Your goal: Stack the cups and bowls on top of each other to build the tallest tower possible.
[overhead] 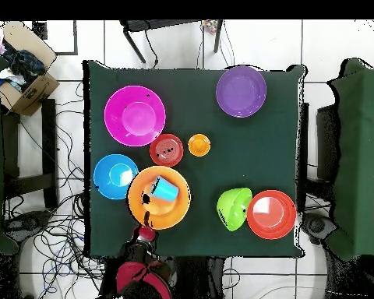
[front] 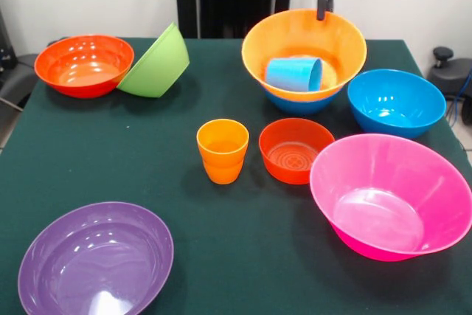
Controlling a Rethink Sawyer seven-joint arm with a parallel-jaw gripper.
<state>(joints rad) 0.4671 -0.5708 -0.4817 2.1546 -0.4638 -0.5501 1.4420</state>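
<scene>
A big orange bowl (front: pixel 346 46) sits nested in a blue bowl (front: pixel 299 104), forming a low tower at the far middle. A light blue cup (front: pixel 293 74) lies on its side inside it. My gripper (front: pixel 322 5) straddles the orange bowl's far rim and holds nothing that I can see. The overhead view shows it (overhead: pixel 146 199) over that bowl's rim (overhead: pixel 178 212). An orange cup (front: pixel 222 150) and a small red-orange bowl (front: pixel 295 150) stand mid-table. A second blue bowl (front: pixel 396 101) and the pink bowl (front: pixel 394 197) stand on the right.
A purple bowl (front: pixel 96 260) sits at the near left. A lime green bowl (front: pixel 155 63) leans tilted against a red-orange bowl (front: pixel 83 64) at the far left. The dark green table (front: pixel 147 175) ends close behind them. A cardboard box (overhead: pixel 22 78) and cables lie on the floor.
</scene>
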